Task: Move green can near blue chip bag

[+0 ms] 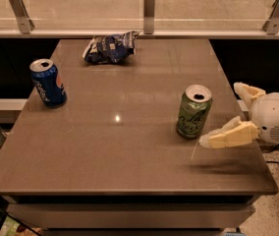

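Observation:
The green can (193,112) stands upright on the right half of the brown table (129,146). It has pale lettering and an opened silver top. The blue chip bag (109,48) lies crumpled near the table's far edge, well away from the can. My gripper (223,114) comes in from the right edge, just right of the can and not touching it. It is open: one pale finger (228,135) reaches toward the can's base and the other finger (246,91) sits farther back. Nothing is held.
A blue Pepsi can (47,82) stands upright near the table's left edge. A glass barrier with metal posts (149,4) runs behind the table. The table's right edge (242,112) lies under my gripper.

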Controlling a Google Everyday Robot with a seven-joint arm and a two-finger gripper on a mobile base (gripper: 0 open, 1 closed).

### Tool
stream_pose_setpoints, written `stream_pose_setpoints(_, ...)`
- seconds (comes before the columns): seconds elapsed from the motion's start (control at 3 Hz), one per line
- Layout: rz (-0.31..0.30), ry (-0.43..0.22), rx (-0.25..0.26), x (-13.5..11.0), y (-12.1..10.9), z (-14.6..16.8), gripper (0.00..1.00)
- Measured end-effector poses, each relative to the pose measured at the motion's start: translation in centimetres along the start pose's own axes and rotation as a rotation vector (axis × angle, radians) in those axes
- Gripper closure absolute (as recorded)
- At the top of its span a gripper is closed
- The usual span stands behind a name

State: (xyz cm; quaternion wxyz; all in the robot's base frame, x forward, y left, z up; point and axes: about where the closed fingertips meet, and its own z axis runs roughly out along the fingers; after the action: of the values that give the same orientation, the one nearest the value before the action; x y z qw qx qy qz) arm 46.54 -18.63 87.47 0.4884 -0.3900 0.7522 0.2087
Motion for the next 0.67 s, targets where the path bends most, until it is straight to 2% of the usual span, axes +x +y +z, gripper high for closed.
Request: stream_pose_setpoints(0.67,0.003,-0.094,-0.059,-0.8,-0.1,2.5,0.0)
